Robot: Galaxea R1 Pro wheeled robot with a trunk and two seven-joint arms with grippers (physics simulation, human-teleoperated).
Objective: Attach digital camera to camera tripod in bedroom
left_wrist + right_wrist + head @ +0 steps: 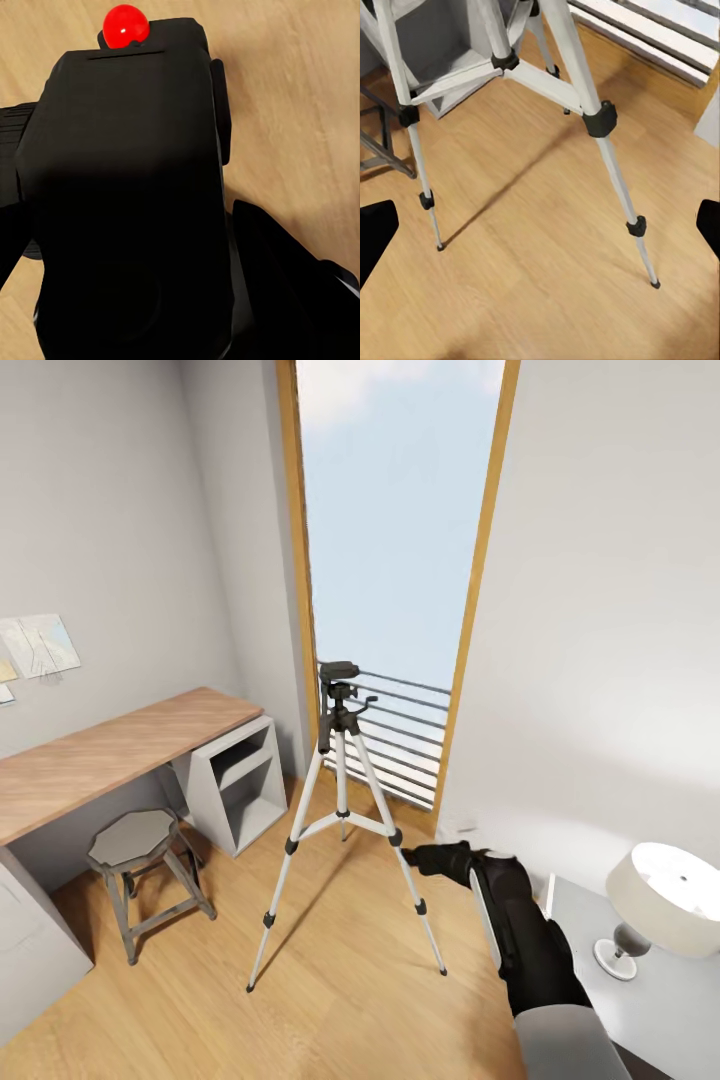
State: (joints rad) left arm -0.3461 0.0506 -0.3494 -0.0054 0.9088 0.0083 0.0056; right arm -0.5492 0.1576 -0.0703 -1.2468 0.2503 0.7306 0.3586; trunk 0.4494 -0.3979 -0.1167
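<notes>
We see the camera tripod (340, 800) standing on the wood floor (330, 1000) before the tall window (400, 560), its head bare, with a stool (135, 850) and a table (110, 755) off to its left. Our left gripper (142, 247) is clamped on the digital camera (127, 187), red dot showing, over the floor. Our right gripper (540, 225) is spread wide, near the tripod's legs.

White walls (120, 510), tall wood-framed window (400, 560), wood floor (330, 1010), desk (100, 760), stool (135, 840), lamp (665, 900)
</notes>
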